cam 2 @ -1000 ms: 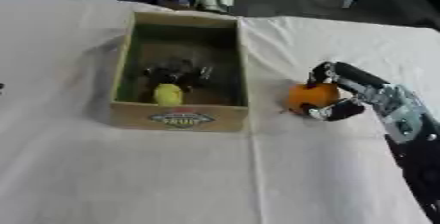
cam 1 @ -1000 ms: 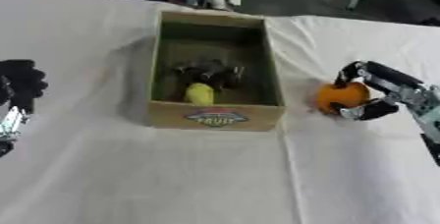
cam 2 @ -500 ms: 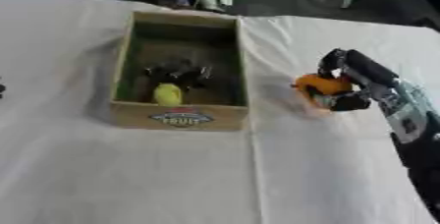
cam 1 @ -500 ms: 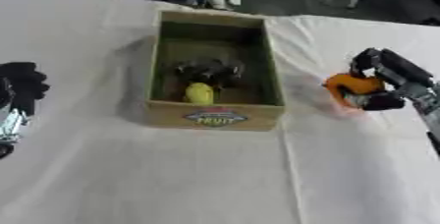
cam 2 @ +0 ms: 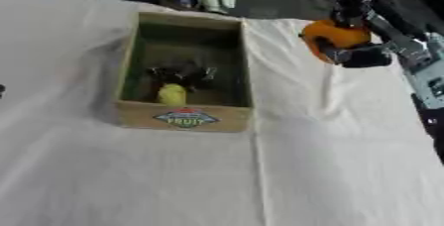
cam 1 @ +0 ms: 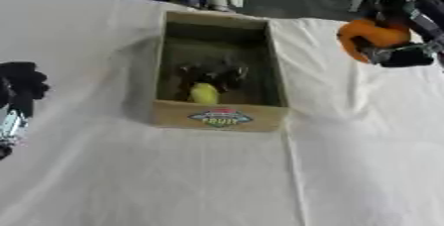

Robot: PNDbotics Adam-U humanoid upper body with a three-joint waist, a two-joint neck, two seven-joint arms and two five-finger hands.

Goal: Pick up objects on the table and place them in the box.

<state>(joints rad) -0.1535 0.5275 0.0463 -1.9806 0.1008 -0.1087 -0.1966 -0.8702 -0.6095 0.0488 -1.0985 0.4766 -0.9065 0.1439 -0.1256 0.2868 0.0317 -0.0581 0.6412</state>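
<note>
Prob. a lab: cloth-covered table (cam 1: pixel 130 180), cluttered dark floor behind

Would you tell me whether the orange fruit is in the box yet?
Not yet. The orange fruit is held in the right hand, its fingers curled round it, to the right of the box.

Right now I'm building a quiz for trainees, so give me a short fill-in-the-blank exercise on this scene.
1. The right robot hand is curled round an object coloured ____.
2. The yellow fruit lies inside the cardboard ____.
3. The dark cluster lies just ____ the yellow fruit, on the far side.
4. The left robot hand shows at the view's ____ edge.

Missing words: orange; box; behind; left
</note>
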